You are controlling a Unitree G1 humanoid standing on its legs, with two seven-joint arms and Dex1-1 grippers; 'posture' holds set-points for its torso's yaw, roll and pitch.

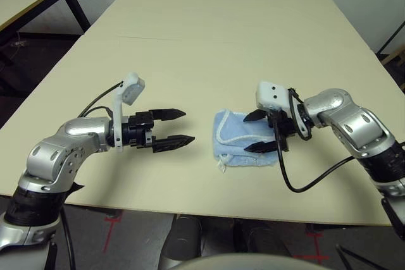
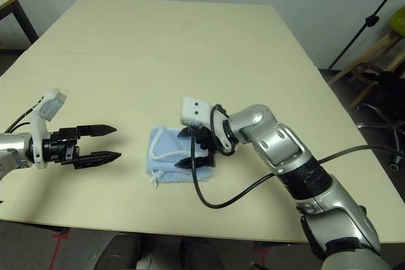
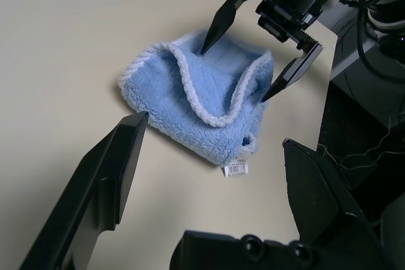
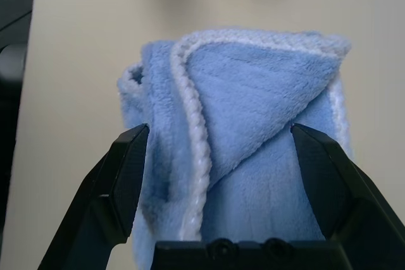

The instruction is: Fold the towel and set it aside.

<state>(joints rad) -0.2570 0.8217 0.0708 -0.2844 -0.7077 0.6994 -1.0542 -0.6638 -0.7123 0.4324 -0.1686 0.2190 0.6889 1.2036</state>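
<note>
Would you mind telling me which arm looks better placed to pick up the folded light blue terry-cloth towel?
Probably the right. The right gripper hangs open directly over the folded light blue terry-cloth towel, fingers straddling it. The left gripper is also open but stands beside the towel, apart from it, over bare beige table.

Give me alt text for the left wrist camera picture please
A small light blue towel, folded with white stitched edging and a small white label, lies on a beige table. The open right gripper hangs over its far side, and the left gripper is open short of it.
</note>
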